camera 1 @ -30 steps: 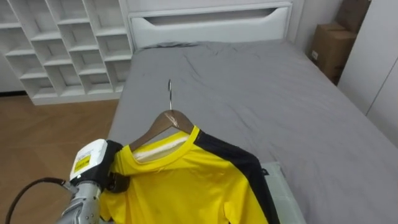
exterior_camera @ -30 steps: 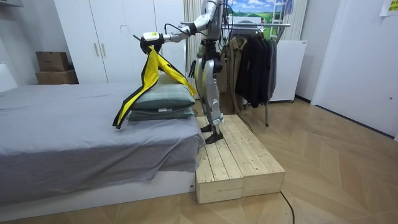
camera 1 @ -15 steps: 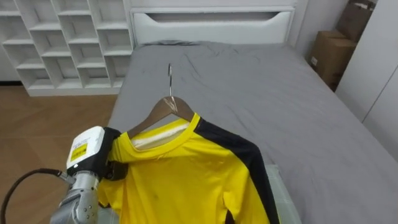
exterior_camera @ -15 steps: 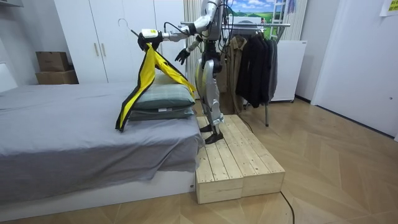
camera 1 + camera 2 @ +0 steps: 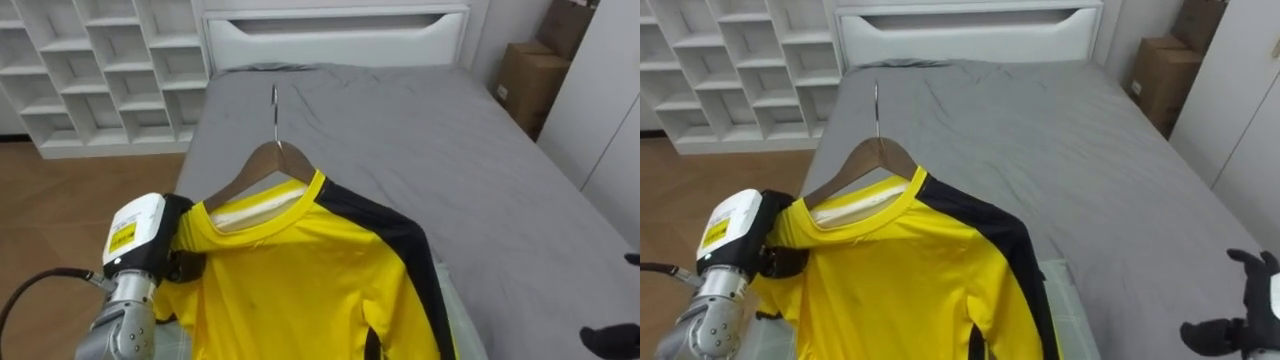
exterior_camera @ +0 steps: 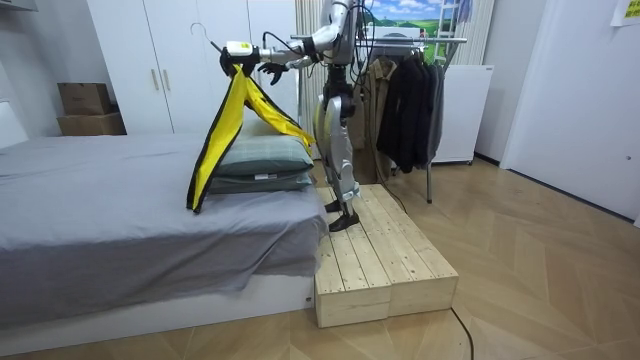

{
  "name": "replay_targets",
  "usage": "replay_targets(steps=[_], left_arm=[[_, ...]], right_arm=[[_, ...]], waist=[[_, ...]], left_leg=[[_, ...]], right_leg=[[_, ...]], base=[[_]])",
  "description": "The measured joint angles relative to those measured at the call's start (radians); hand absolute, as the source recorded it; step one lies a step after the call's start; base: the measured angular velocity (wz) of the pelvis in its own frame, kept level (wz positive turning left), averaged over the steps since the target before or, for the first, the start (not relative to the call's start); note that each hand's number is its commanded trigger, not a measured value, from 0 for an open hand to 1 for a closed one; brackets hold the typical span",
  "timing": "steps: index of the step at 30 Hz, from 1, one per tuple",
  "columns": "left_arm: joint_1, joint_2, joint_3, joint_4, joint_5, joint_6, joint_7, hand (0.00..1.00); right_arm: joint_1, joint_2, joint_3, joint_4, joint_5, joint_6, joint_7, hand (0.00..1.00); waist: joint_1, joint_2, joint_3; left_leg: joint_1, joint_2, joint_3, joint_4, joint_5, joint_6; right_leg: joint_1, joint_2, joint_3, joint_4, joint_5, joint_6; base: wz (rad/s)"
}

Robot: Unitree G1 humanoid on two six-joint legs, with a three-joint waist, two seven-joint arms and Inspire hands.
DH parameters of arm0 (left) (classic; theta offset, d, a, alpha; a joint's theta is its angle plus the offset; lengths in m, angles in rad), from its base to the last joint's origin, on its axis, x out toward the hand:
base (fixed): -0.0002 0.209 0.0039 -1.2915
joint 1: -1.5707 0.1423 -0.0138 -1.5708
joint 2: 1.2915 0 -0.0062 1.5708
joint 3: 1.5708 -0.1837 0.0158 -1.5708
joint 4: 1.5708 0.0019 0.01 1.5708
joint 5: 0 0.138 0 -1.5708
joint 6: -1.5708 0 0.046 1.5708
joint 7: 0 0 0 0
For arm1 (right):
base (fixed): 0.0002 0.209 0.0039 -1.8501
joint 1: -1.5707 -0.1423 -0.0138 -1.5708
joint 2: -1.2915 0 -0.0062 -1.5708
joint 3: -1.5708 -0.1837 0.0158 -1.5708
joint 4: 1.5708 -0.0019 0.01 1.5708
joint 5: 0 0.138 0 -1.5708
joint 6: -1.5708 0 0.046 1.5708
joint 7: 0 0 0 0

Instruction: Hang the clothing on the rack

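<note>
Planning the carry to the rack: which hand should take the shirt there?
Left: the left hand grips the shirt at its shoulder on the hanger; the right hand hangs open, apart from it.

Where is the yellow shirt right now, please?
The yellow shirt hangs on a wooden hanger, held up by the left hand above the grey bed.

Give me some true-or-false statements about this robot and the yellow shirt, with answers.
1. The yellow shirt is on a wooden hanger. True.
2. The left hand holds the shirt up by one shoulder. True.
3. The shirt already hangs on the rail. False: it is held above the grey bed; the clothes rack stands behind the robot.
4. The other hand grips the hanger's top. False: the right hand is open, off to the side; the hook is free.
</note>
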Motion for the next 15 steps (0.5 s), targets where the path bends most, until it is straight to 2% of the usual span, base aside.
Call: replay_targets(steps=[2, 7, 12, 15], left_arm=[[0.006, -0.001, 0.0, -0.012, 0.002, 0.011, -0.001, 1.0], [0.008, -0.013, 0.0, -0.044, 0.002, 0.022, -0.01, 1.0], [0.021, -0.033, 0.0, -0.095, 0.004, 0.029, -0.024, 1.0], [0.021, -0.035, 0.0, -0.105, 0.022, 0.031, -0.026, 1.0]], right_arm=[[0.0, 0.002, 0.01, -0.043, -0.008, 0.016, 0.005, 0.0], [-0.019, 0.016, 0.072, -0.143, -0.02, 0.025, 0.009, 0.0], [-0.02, 0.02, 0.114, -0.155, -0.05, 0.026, 0.015, 0.0], [-0.026, 0.02, 0.131, -0.189, -0.06, 0.026, 0.026, 0.0]], waist=[[0.002, 0.001, 0.0006], [0.01, 0.002, 0.0014], [0.049, 0.004, 0.0039], [0.055, 0.005, 0.0087]], left_leg=[[-0.001, 0.0, 0.0, 0.0, 0.0, 0.0], [0.006, 0.001, 0.001, 0.001, 0.001, 0.001], [0.011, 0.003, 0.013, -0.001, 0.001, 0.001], [0.01, 0.003, 0.018, -0.003, 0.001, 0.001]], right_leg=[[-0.002, -0.001, -0.001, 0.002, 0.0, 0.0], [0.003, 0.001, 0.002, 0.004, 0.0, 0.0], [0.002, 0.003, 0.016, 0.005, 0.0, 0.0], [0.0, 0.003, 0.021, 0.004, 0.0, 0.0]], base=[[0.0], [-0.01], [-0.05], [-0.05]])
